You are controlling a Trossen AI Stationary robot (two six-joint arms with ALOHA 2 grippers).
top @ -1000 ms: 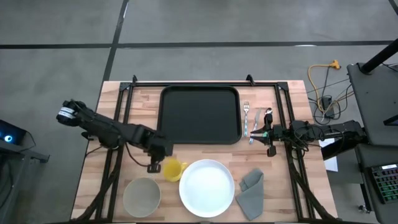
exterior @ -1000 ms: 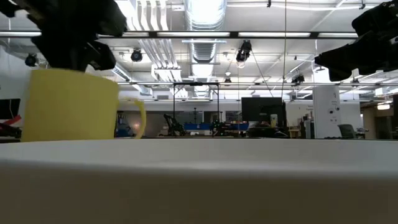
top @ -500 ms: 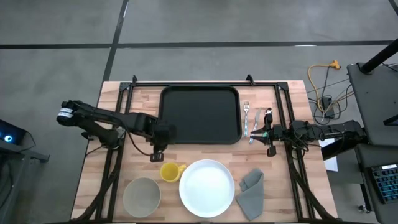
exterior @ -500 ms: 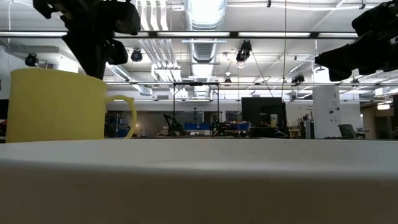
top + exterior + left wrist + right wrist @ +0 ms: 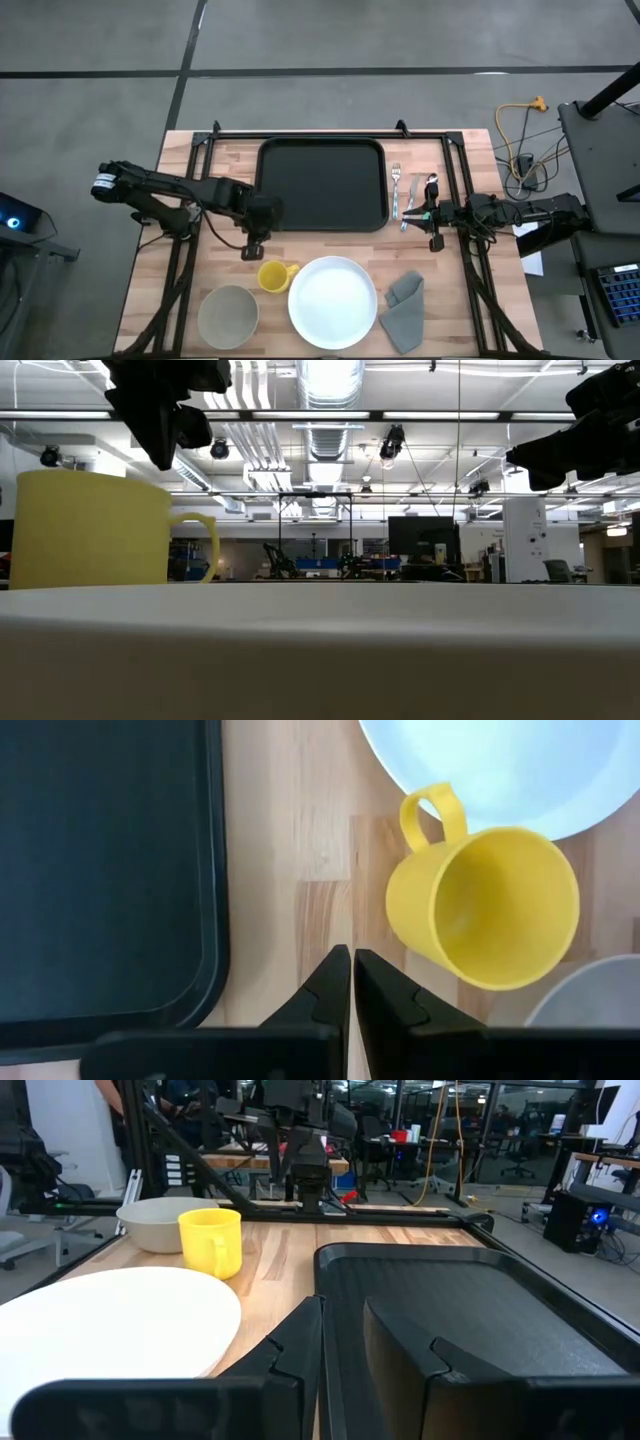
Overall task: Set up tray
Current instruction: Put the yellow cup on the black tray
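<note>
The tray (image 5: 322,185) lies flat on the wooden worktop (image 5: 225,190) in the upper middle of the high view, and nothing is on it. To its right lie a fork (image 5: 396,188) and a knife (image 5: 430,186), close to each other. Below the tray, in the lower part of the frame, stand a grey bowl (image 5: 228,315), a yellow mug (image 5: 273,276), a round white plate (image 5: 333,301) and a folded grey cloth (image 5: 404,310) in a row. The mug is just beside the plate, with its handle toward it.

The left gripper (image 5: 253,246) hangs between the lower left corner of the tray and the mug, and touches neither. In the left wrist view its fingers (image 5: 327,982) are pressed almost together and they hold nothing.

The right gripper (image 5: 428,213) is at the right of the tray, over the cutlery. Its fingers (image 5: 300,1342) stand a little apart and are empty.

In the low view only the mug (image 5: 95,528) is clear; the white plate rim fills the lower frame and hides the tray.
</note>
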